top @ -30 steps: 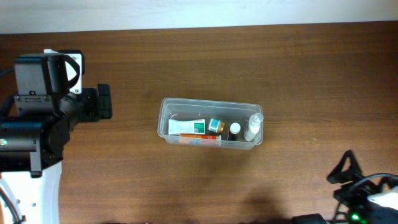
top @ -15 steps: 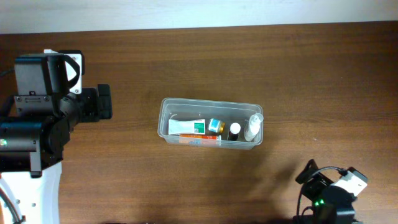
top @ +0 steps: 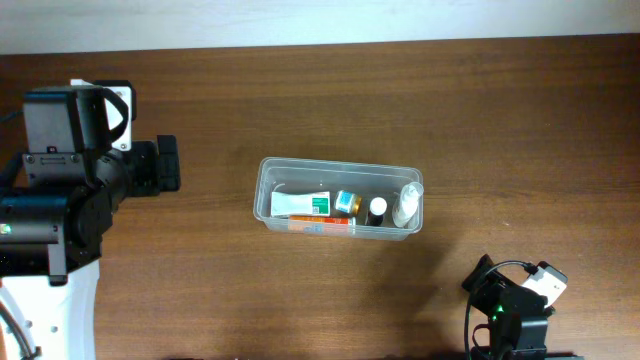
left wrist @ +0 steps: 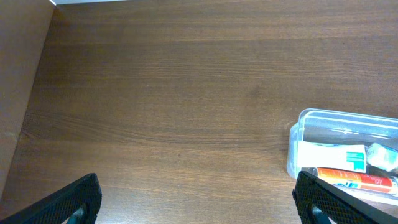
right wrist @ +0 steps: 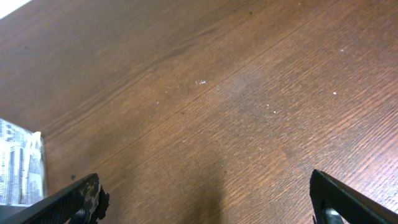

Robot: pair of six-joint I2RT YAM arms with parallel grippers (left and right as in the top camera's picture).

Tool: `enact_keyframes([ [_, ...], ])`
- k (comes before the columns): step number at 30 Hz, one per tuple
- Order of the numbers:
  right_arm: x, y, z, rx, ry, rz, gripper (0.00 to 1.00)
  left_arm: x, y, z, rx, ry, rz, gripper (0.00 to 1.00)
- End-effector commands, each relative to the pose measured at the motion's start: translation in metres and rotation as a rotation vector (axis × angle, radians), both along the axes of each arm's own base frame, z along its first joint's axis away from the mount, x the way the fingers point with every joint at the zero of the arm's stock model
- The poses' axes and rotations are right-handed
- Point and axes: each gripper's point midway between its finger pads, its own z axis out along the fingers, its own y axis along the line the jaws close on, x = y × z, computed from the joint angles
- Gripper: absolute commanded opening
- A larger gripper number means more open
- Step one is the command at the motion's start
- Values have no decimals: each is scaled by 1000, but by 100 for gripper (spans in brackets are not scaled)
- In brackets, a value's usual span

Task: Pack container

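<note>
Table [top: 400,100] dark brown woodgrain. Container [top: 262,190] clear. Inside: white tube [top: 298,204] with green band, orange-red tube [top: 322,227], white-capped dark bottle [top: 377,210]. Left arm [top: 50,215] black, right arm [top: 515,320] black with green LED.

Dark wood-grain table [top: 300,90] under even light, pale wall [top: 200,22] strip beyond.
</note>
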Motion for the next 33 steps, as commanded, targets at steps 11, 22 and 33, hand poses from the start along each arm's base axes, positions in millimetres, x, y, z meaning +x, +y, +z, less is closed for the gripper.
enact_keyframes([
  [11,2,-1,-3,-3,-8,-4,98,-1,2,4,-6,-12,14,99],
  [22,1,-2,-3,-6,-6,-6,98,-1,2,4,-6,-12,14,99],
  [33,41,13,72,-120,-300,150,98,-1,2,4,-6,-12,14,99],
])
